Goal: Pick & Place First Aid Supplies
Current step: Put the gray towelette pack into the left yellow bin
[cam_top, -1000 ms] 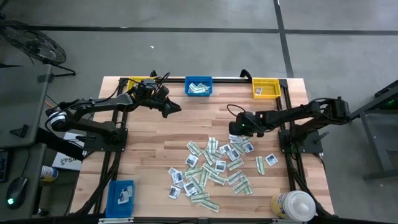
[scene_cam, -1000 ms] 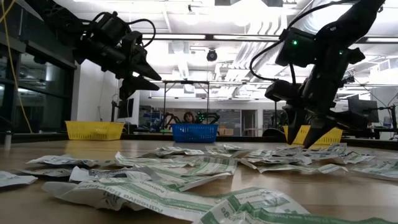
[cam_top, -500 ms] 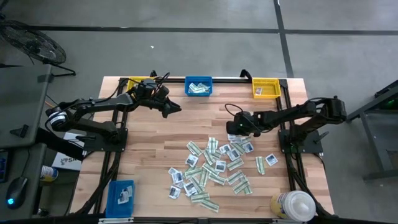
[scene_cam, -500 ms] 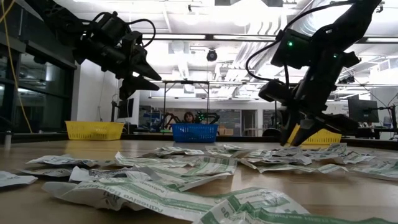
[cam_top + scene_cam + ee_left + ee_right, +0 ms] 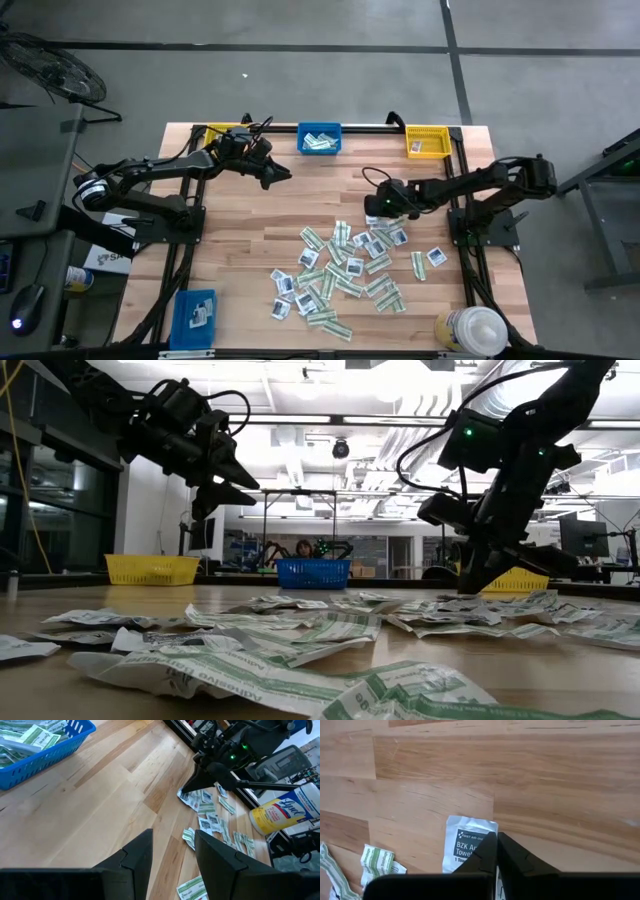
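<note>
High view: a wooden table (image 5: 250,230) seen from above; 2 dark arms reach inward; the left gripper (image 5: 283,176) hangs above bare wood near a blue bin (image 5: 319,139) at the far edge, well apart from the packets; the right gripper (image 5: 374,209) is down at the far edge of a loose pile of first aid packets (image 5: 345,268) spread across the middle of the table; a yellow bin (image 5: 427,142) sits at the far right corner, another blue bin (image 5: 195,314) at the near left corner, a white-capped bottle (image 5: 470,330) at the near right.

Low view: green-and-white strips (image 5: 250,670) lie in the foreground; the right gripper (image 5: 482,582) points down with its tip at the packets; the left gripper (image 5: 232,473) is raised, fingers parted, holding nothing.

Left wrist view: 2 dark fingers (image 5: 135,855) stand apart over bare wood; the Lysol bottle (image 5: 280,810) lies beyond.

Right wrist view: the fingers (image 5: 512,855) are pressed together on the edge of a white BZK towelette packet (image 5: 465,845) lying flat on the wood; a green-and-white strip (image 5: 377,860) lies just beside it.
</note>
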